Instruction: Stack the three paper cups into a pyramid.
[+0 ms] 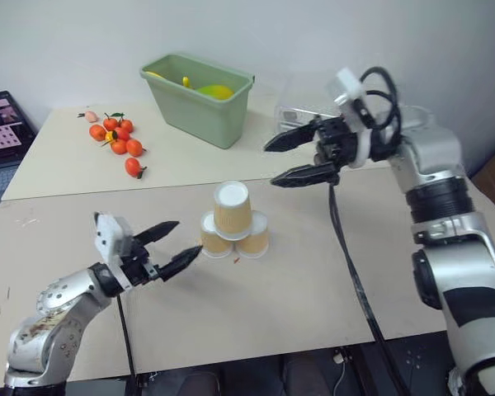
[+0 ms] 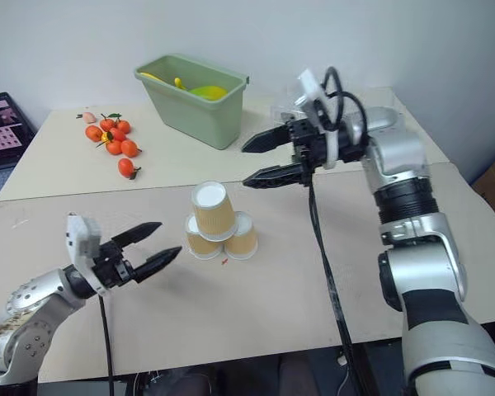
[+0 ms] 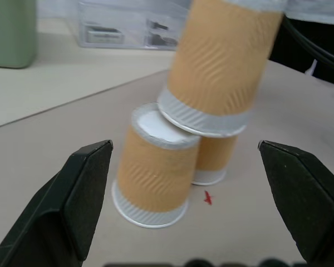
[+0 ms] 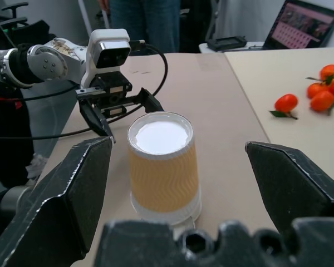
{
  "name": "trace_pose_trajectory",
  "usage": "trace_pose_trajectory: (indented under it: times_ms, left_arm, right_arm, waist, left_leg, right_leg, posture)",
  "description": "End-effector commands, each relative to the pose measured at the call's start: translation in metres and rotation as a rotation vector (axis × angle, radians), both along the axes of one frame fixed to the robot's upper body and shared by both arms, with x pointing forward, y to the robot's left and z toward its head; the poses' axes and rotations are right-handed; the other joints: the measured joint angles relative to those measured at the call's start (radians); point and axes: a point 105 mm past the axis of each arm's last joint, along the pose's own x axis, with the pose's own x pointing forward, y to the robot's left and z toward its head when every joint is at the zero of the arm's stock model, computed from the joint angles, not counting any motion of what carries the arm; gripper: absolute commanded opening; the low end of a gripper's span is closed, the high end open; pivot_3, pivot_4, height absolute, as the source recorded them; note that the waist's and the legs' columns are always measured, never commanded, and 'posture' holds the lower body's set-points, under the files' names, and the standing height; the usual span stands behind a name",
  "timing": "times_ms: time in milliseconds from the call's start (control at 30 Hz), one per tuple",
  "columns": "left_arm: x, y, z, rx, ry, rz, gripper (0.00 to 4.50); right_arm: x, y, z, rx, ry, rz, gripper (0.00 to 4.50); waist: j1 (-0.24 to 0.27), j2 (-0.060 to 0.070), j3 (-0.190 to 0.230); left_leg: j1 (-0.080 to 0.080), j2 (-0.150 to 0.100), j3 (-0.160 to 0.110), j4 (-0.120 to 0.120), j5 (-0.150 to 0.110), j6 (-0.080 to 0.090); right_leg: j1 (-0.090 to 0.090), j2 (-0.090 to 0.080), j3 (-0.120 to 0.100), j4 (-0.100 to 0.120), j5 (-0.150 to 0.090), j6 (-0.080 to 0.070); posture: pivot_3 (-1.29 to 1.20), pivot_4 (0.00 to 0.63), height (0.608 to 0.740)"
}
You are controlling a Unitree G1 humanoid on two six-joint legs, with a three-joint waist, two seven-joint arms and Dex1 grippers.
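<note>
The three paper cups (image 1: pixel 233 223), tan-orange with white rims, stand upside down as a pyramid (image 2: pixel 219 221) mid-worktop (image 1: pixel 297 289): two below, one on top. My left claw (image 1: pixel 170 247) and right claw (image 1: pixel 295 158) are both open, holding nothing. My right wrist view shows a person's legs (image 4: pixel 145 25) beyond the worktop. The green bin (image 1: pixel 201 97) near the far edge holds yellow items (image 1: pixel 214 91).

I see one paper cup (image 1: pixel 232 209) atop two cups (image 1: pixel 234 239) on the tabletop (image 1: pixel 297 289); bin (image 1: pixel 200 99) behind, fruits (image 1: pixel 115 139) behind-left.
</note>
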Motion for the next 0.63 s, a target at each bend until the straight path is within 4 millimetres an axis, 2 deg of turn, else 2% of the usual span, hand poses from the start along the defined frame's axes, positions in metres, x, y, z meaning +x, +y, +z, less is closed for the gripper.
trace_pose_trajectory:
  times_ms: [33,133,200,333,467,533,633]
  left_arm:
    - [-0.002,0.033,0.012,-0.048,-0.021,0.153,4.50]
    - [-0.008,0.068,0.013,-0.121,-0.006,0.326,4.50]
    - [-0.010,0.083,0.006,-0.107,0.033,0.430,4.50]
    - [-0.013,0.109,-0.007,-0.136,0.054,0.610,4.50]
    - [-0.003,0.108,-0.026,-0.161,0.080,0.659,4.50]
    - [0.006,0.107,-0.030,-0.164,0.066,0.697,4.50]
    - [0.019,0.104,-0.027,-0.178,0.031,0.743,4.50]
  right_arm:
    - [-0.010,-0.028,0.014,0.040,-0.086,-0.072,4.46]
    - [-0.008,-0.064,0.013,0.075,-0.130,-0.274,4.46]
    - [-0.004,-0.086,0.009,0.110,-0.146,-0.411,4.46]
    - [0.009,-0.133,-0.016,0.243,-0.124,-0.768,4.46]
    - [0.018,-0.159,-0.063,0.364,-0.035,-1.054,4.46]
    - [0.023,-0.165,-0.084,0.397,-0.003,-1.173,4.46]
    - [0.024,-0.163,-0.103,0.423,0.024,-1.264,4.46]
  waist:
    - [0.001,0.000,0.000]
    - [0.001,0.000,0.000]
    - [0.001,0.000,0.000]
    - [0.007,-0.001,-0.001]
    - [0.007,-0.001,-0.003]
    - [0.008,-0.001,-0.003]
    - [0.007,-0.001,-0.003]
  left_leg:
    - [0.000,0.000,0.000,0.000,0.000,0.000]
    - [0.000,0.000,0.000,0.000,-0.001,0.001]
    - [0.000,0.000,0.001,0.000,-0.001,0.001]
    - [0.001,0.000,0.002,0.000,-0.001,0.001]
    - [0.002,0.000,0.003,0.002,-0.001,0.001]
    - [0.003,0.000,0.003,0.003,-0.001,0.001]
    - [0.003,0.000,0.003,0.004,-0.001,0.001]
  right_leg:
    - [0.000,0.000,0.000,0.000,0.000,0.000]
    - [0.000,0.000,0.000,-0.001,0.000,0.000]
    - [0.000,0.000,0.000,-0.001,0.000,0.000]
    - [0.002,0.000,0.000,-0.001,0.000,0.000]
    - [0.004,0.000,0.001,0.000,0.000,0.000]
    - [0.005,0.000,0.001,-0.001,0.000,0.000]
    - [0.005,0.000,0.002,0.000,0.001,-0.001]
  posture:
    - [0.00,0.150,0.738]
    - [0.00,0.150,0.738]
    - [0.00,0.150,0.738]
    - [0.00,0.150,0.738]
    - [0.00,0.150,0.738]
    - [0.00,0.150,0.738]
    - [0.00,0.150,0.738]
